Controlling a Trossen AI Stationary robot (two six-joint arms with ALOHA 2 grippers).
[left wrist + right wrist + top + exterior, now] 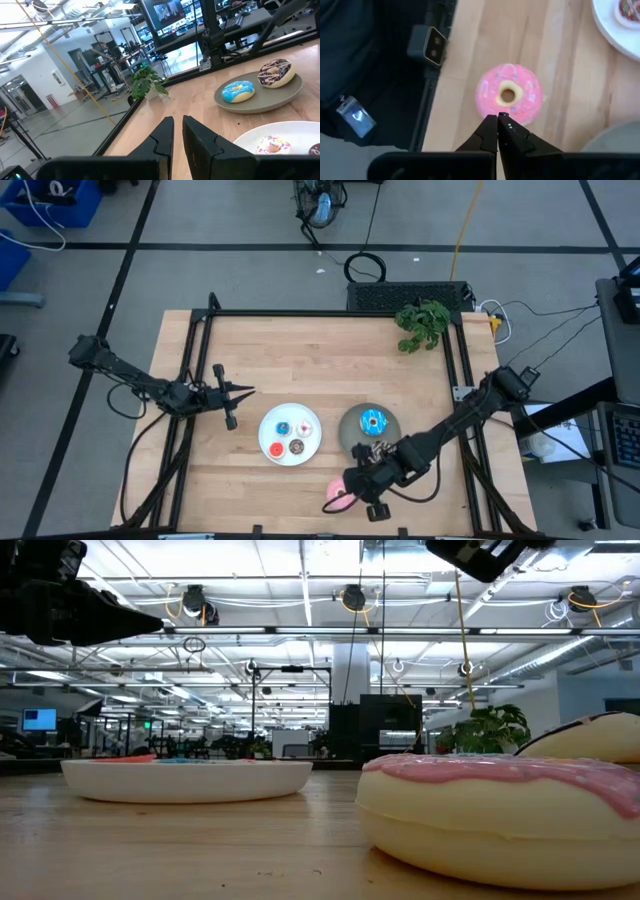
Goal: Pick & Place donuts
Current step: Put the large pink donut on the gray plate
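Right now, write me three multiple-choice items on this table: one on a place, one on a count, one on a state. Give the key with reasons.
1. Where does the pink donut lie?
A. on the white plate
B. on the bare wood by the table's near edge
C. on the grey plate

2. How many donuts sit on the grey plate?
A. none
B. two
C. four

3. How does the right tool stand?
A. fingers together, above the pink donut, holding nothing
B. wide open around the plant
C. clamped on the white plate

Key:
1 B: the high view shows it on wood, off both plates.
2 B: the left wrist view shows the bright blue donut and the chocolate sprinkled donut there.
3 A: the right wrist view shows its tips together over the donut, which lies flat on the wood.
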